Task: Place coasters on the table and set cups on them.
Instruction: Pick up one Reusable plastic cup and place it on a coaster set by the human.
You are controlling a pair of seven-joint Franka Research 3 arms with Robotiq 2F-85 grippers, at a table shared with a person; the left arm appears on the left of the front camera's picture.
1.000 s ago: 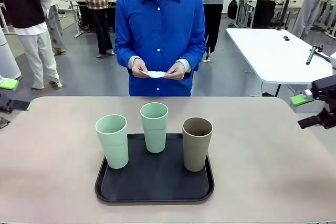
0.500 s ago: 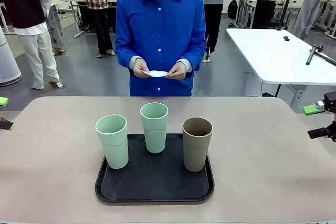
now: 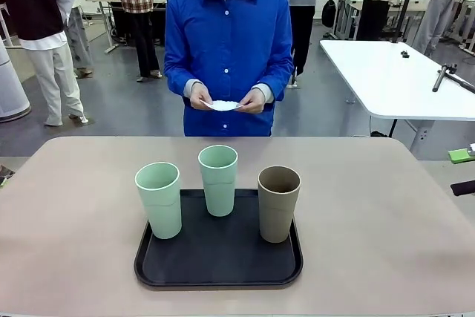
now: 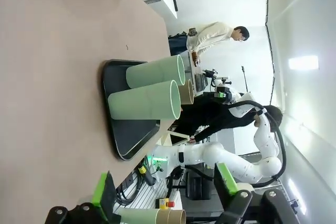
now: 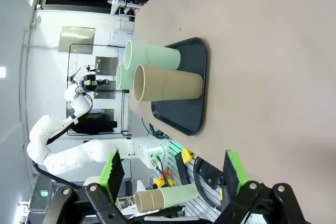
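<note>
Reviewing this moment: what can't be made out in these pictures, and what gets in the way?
- Front view: how many coasters there are. They are small, stacked and partly covered by the person's hands.
- Front view: the robot's right hand, cut off by the right edge.
- Left wrist view: the brown cup, mostly hidden behind the mint cups.

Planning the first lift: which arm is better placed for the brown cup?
Right, probably: the brown cup stands at the right end of the tray, nearest the right gripper, whose jaws are open.
</note>
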